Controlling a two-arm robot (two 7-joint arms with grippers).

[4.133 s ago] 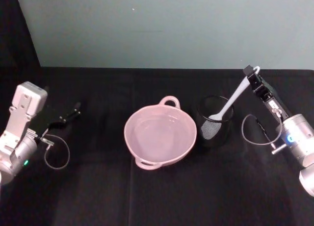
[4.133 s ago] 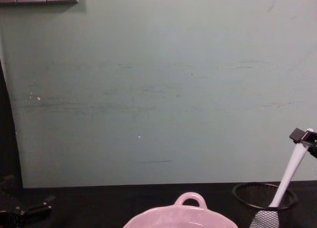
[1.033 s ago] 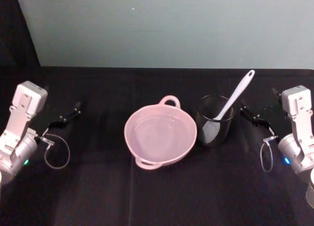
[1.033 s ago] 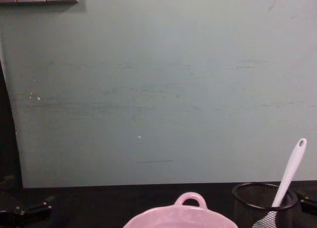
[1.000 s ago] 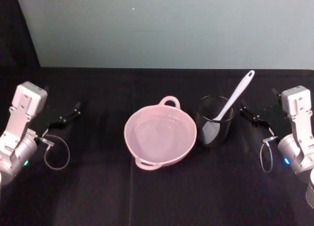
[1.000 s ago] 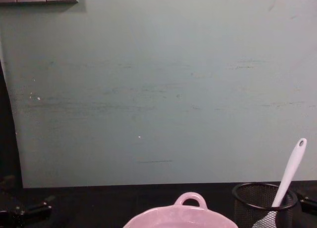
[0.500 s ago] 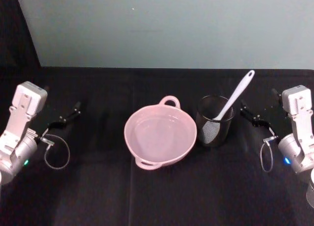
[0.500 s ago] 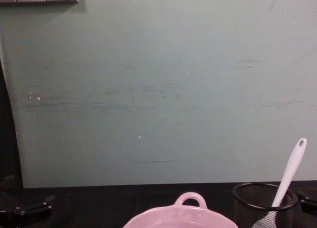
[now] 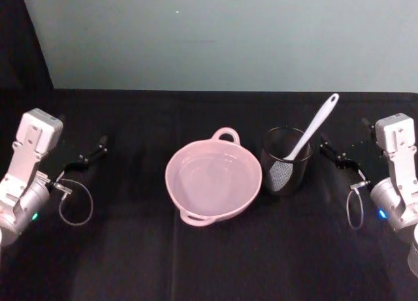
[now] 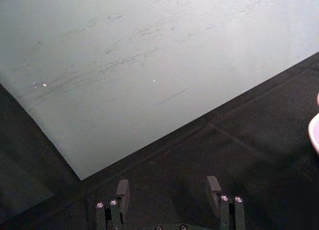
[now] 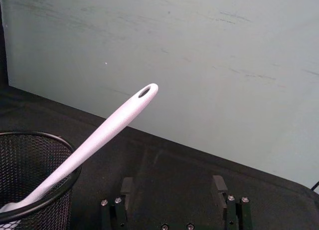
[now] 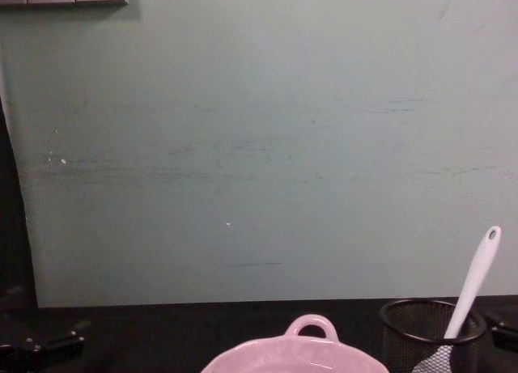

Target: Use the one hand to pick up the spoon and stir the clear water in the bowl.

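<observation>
White spoon leans in black mesh cup, blade down, holed handle up. Right gripper spread, empty, beside cup; left gripper parked, likewise spread.

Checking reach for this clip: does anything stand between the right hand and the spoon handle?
Nothing visible does. The spoon leans out of the black mesh cup, its handle tilted toward the open right hand, with bare black tabletop between them.
</observation>
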